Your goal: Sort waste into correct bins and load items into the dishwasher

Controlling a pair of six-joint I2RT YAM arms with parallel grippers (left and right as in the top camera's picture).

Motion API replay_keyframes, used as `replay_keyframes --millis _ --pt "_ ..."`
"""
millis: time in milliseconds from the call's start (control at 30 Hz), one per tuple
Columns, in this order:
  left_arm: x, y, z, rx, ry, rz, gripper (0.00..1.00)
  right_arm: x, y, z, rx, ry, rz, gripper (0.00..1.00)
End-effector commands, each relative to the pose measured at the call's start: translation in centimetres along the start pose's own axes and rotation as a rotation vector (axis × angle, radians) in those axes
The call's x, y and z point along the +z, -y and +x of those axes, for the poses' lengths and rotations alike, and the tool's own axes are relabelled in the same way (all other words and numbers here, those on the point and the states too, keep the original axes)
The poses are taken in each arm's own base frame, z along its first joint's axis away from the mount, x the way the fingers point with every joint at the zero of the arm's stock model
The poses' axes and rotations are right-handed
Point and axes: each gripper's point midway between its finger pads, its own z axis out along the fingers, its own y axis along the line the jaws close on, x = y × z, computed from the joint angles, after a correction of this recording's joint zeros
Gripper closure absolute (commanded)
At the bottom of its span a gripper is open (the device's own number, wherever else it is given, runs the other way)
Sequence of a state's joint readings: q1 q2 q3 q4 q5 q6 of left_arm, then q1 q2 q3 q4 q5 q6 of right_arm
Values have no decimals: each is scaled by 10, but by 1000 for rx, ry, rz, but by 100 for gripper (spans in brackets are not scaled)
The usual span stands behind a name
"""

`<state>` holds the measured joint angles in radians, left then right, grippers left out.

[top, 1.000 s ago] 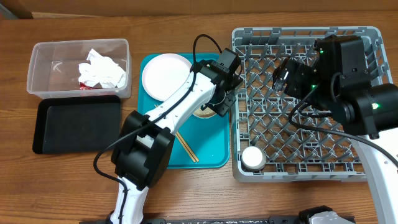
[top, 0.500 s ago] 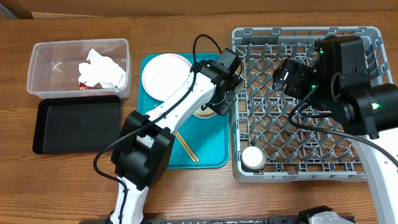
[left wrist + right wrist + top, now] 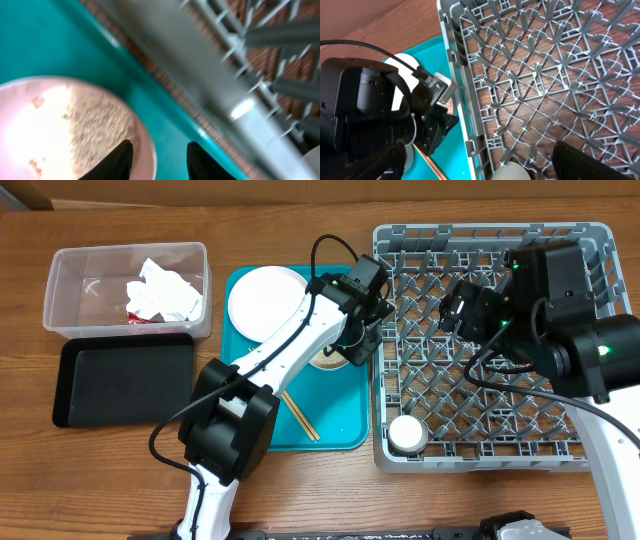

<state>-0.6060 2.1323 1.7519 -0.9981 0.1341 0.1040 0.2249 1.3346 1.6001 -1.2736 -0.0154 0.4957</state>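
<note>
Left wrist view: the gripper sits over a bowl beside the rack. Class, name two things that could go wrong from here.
1. The bowl holds rice-like scraps; with the open left gripper straddling only its rim, a tilted lift could spill them onto the teal tray.
2. The bowl lies close to the dish rack wall, and the right gripper hovers over the rack nearby, so a swing across may hit either.
</note>
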Motion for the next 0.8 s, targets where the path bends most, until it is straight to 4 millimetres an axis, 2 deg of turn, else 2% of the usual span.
replay_keyframes --millis 0,367,767 --pt "-5 -17 2 64 -22 -59 62 -6 -3 -6 -11 28 -9 5" --pt "16 -15 22 94 -70 -54 66 -6 -3 -7 -11 31 -11 5" --pt "20 -14 23 94 -66 -48 69 -6 -3 -8 -11 33 -12 5"
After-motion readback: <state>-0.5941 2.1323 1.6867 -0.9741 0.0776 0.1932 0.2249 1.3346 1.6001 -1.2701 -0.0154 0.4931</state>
